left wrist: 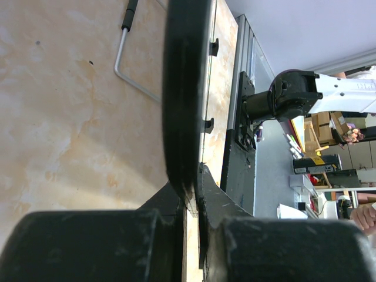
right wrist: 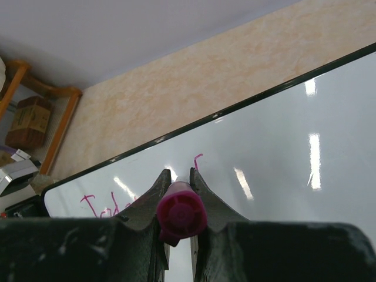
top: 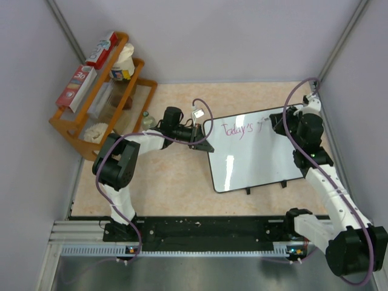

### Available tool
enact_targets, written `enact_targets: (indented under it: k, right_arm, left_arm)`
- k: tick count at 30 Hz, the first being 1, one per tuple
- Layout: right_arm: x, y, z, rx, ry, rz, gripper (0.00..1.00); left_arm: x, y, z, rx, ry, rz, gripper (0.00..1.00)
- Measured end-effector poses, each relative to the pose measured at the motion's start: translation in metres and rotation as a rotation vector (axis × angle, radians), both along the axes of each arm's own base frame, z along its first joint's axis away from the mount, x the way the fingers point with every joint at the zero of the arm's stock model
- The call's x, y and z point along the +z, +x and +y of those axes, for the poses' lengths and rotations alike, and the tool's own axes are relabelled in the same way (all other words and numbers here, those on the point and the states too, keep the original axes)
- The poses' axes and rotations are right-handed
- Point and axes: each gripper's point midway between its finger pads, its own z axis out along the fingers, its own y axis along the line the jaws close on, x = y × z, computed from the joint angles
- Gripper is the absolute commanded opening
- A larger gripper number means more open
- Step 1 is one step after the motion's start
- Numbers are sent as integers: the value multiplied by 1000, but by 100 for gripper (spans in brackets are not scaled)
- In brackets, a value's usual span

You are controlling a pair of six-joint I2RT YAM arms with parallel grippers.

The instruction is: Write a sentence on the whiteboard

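Right wrist view: my right gripper (right wrist: 179, 176) clamps the pink marker (right wrist: 181, 214) over the whiteboard (right wrist: 282, 147), propped up at a slant on the table (top: 176, 176), just past the sentence's (top: 237, 129) first word. My left gripper (left wrist: 191, 197) pinches its edge; light, even pressure advised.

Pretty clearly a robotics lab, and a boxed-in test cell rather than anyone's office. Plain pale grey partition walls (top: 242, 36) fence in a beige marbled desk (top: 176, 176). Two white-and-black robot arms (top: 118, 170) are bolted to a black base plate (top: 206, 227) beside a ribbed aluminium rail (top: 79, 230), with purple cables (top: 297, 130) looped along them. The props are an orange wooden rack (top: 73, 130) of boxes and a glossy white black-framed whiteboard (top: 260, 157). The left wrist view catches brown cartons (left wrist: 322, 126) on cluttered shelving outside (usual lab mess).
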Motion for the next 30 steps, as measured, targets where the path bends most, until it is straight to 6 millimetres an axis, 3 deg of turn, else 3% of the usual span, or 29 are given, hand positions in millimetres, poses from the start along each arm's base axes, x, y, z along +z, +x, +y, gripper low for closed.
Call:
enact_targets:
  k: [30]
  right_arm:
    - [-6, 4, -19, -93, -55, 11, 0]
  left_arm:
    - [0, 0, 0, 0, 1, 1, 0]
